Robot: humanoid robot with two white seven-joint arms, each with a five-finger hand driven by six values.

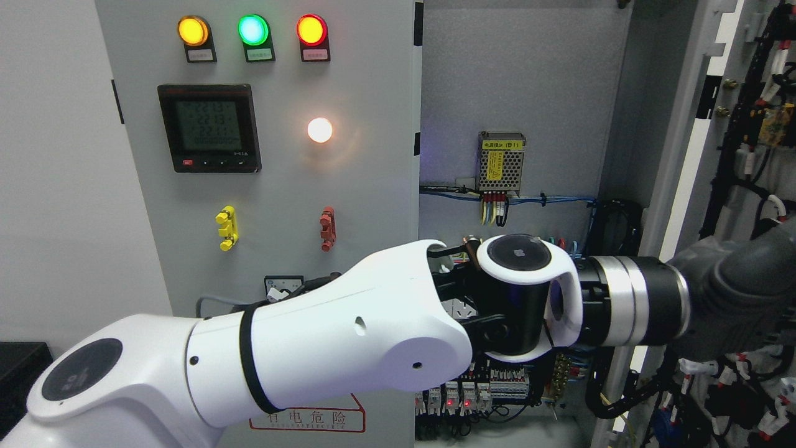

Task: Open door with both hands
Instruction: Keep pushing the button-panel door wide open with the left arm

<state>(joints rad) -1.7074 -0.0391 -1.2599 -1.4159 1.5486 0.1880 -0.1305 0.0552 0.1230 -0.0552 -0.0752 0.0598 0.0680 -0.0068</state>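
The cabinet's right door point(681, 155) stands swung open at the picture's right, its inner face carrying black wire bundles point(755, 118). My left arm point(323, 342), white, comes in from the lower left and reaches across the opening. Its silver and black wrist point(628, 302) ends in a dark grey left hand point(737, 298) at the open door's inner side, low down. Whether the hand touches or holds the door cannot be made out. The right arm does not show.
The closed left panel point(280, 186) carries yellow, green and red lamps, a meter point(208, 127), a lit white lamp and a warning label point(308, 422). Inside the cabinet point(516, 93) are a power supply point(500, 163), blue wiring and terminal blocks point(466, 398).
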